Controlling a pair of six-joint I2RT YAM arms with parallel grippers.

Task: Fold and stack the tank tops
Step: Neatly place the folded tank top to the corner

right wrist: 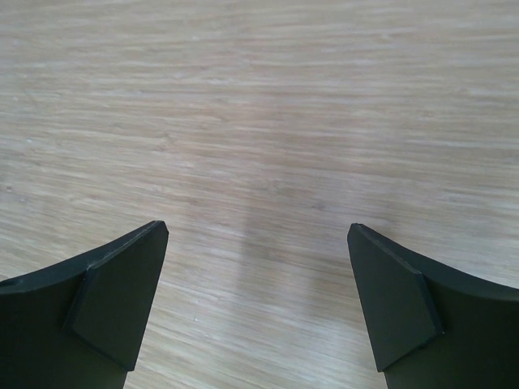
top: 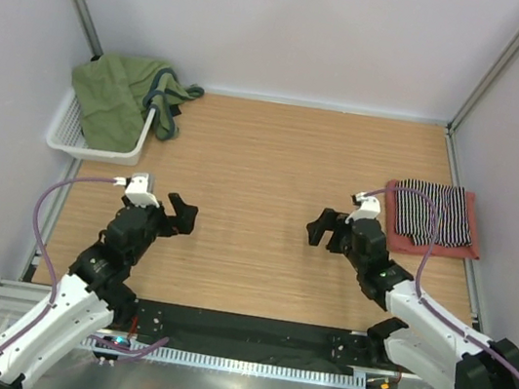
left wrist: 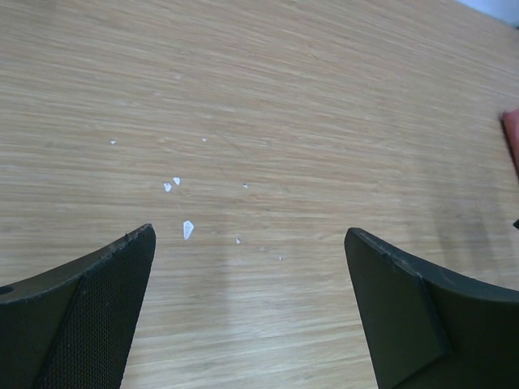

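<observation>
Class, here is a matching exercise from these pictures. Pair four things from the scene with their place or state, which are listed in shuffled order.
Things:
1. striped tank top
2. salmon-red tank top
3. green cloth
4. left gripper

Places or states:
A. draped over the white basket
B. open above the table
C. folded, lying on another top
D. underneath, only its edges showing

Pairs: 1-C, 2-D, 3-A, 4-B

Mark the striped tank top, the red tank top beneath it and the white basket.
striped tank top [top: 435, 210]: top external view, middle of the folded cloth.
red tank top [top: 453, 250]: top external view, its near edge strip.
white basket [top: 89, 150]: top external view, its near wall.
</observation>
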